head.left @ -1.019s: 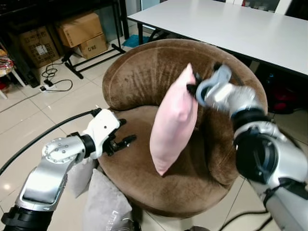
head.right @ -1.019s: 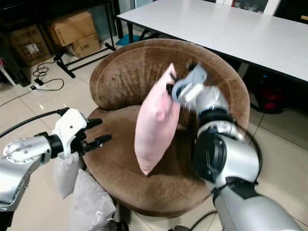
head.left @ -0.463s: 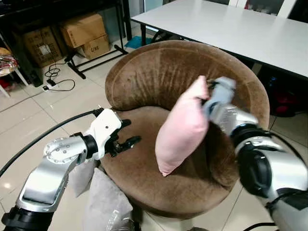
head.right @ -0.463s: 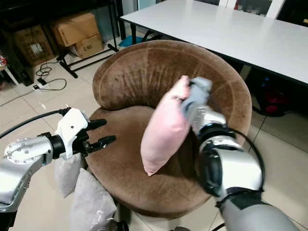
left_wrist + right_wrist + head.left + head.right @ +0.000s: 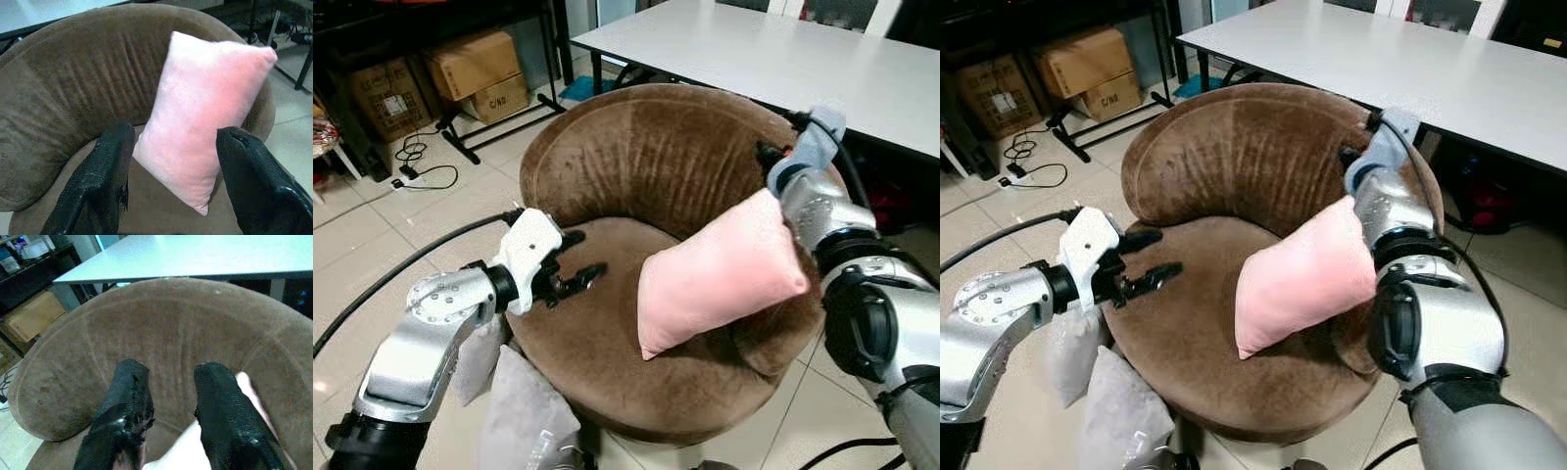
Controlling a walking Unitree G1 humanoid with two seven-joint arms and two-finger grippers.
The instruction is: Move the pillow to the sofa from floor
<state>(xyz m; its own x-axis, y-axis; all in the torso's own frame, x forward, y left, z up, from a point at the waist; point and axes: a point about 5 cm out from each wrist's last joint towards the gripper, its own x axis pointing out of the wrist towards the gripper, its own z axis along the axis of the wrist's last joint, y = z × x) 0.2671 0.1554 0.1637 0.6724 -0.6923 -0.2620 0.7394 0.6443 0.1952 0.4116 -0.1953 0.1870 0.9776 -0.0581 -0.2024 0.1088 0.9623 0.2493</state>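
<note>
Now the pink pillow [image 5: 720, 279] lies on the sofa [image 5: 636, 166], both grippers' jaws released.

The pillow [image 5: 720, 277] lies on the sofa [image 5: 636, 166] seat, toward its right side, leaning against the backrest. The right gripper [image 5: 777, 157] is above the pillow's upper corner; the left gripper [image 5: 576, 262] is over the seat's left edge. A table [image 5: 773, 59] stands behind the sofa, boxes [image 5: 480, 69] to its left.
</note>
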